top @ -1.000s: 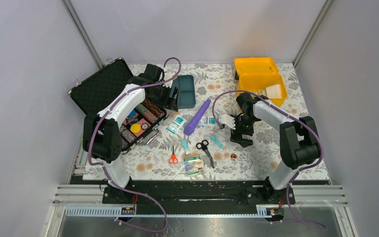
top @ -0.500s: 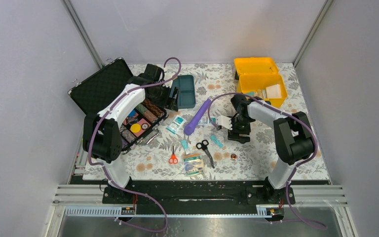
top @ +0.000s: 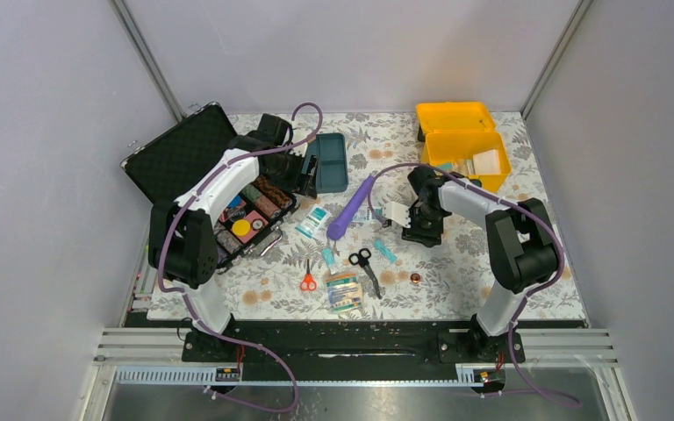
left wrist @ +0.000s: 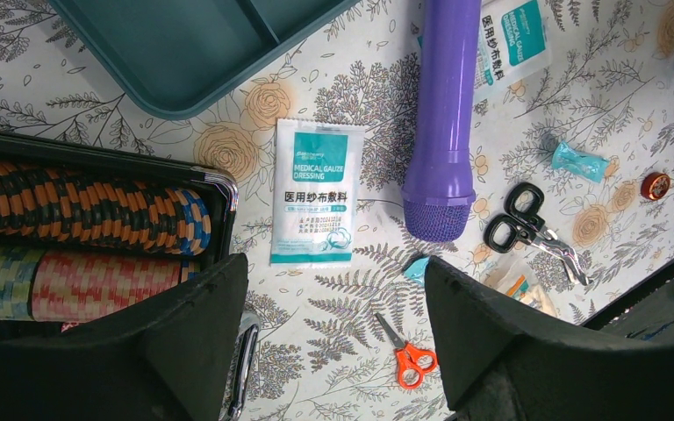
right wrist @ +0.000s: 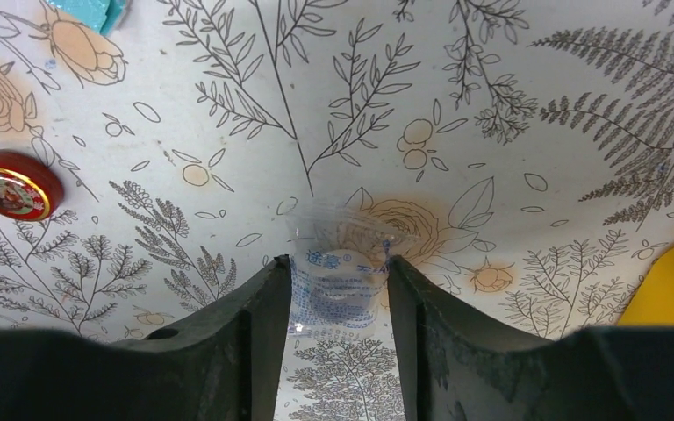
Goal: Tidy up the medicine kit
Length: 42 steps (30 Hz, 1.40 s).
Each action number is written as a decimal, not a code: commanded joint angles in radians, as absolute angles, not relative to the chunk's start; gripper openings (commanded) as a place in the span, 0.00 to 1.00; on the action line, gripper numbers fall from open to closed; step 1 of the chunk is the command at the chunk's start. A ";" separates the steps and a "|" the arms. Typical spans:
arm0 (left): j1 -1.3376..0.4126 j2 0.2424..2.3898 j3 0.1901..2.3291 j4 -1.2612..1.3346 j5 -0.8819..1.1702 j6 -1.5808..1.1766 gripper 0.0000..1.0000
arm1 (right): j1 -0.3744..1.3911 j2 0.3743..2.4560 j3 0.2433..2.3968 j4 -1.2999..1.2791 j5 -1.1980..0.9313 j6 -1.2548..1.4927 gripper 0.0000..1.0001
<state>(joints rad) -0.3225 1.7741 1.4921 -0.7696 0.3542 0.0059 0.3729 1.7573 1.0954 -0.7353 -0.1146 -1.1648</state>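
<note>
The yellow medicine kit (top: 462,147) stands open at the back right, with a few flat packets inside. Its teal divided tray (top: 330,162) lies out on the table mid-back and also shows in the left wrist view (left wrist: 202,44). My right gripper (top: 401,216) (right wrist: 338,265) hovers left of the kit, closing on a clear packet with blue print (right wrist: 338,298) (top: 395,211). My left gripper (top: 304,172) (left wrist: 336,281) is open and empty, between the black hard case (top: 228,206) and the teal tray.
Loose on the floral mat are a purple microphone (top: 349,207), a gauze dressing packet (left wrist: 313,191), black scissors (top: 366,267), orange scissors (top: 308,279), a bandage pack (top: 344,291), a small red tin (right wrist: 3,186) and teal wrapped pieces (top: 385,251). The black case holds colourful rolls (left wrist: 79,206).
My right gripper has come down slightly and begun to close on the clear packet. The left arm has not moved.
</note>
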 commanded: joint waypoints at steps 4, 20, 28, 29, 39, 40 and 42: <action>-0.322 1.764 1.530 -0.753 0.358 0.003 0.73 | 0.384 1.696 1.211 -0.747 -0.204 -1.014 0.50; -0.270 1.689 1.549 -0.643 0.527 0.005 0.72 | 0.379 1.734 1.672 -0.761 -0.470 -0.391 0.45; -0.268 1.653 1.528 -0.589 0.490 0.003 0.72 | 0.380 1.754 1.583 -0.914 -0.315 -0.743 0.70; -0.267 1.647 1.516 -0.584 0.483 -0.025 0.72 | 0.380 1.753 1.540 -0.926 -0.276 -0.804 0.71; -0.265 1.628 1.456 -0.563 0.475 -0.071 0.72 | 0.382 1.834 1.352 -0.933 -0.060 -0.942 0.63; -0.264 1.628 1.459 -0.566 0.474 -0.073 0.72 | 0.382 1.845 1.355 -0.931 -0.058 -0.936 0.62; -0.265 1.633 1.463 -0.570 0.475 -0.074 0.72 | 0.382 1.864 1.363 -0.930 -0.048 -0.928 0.61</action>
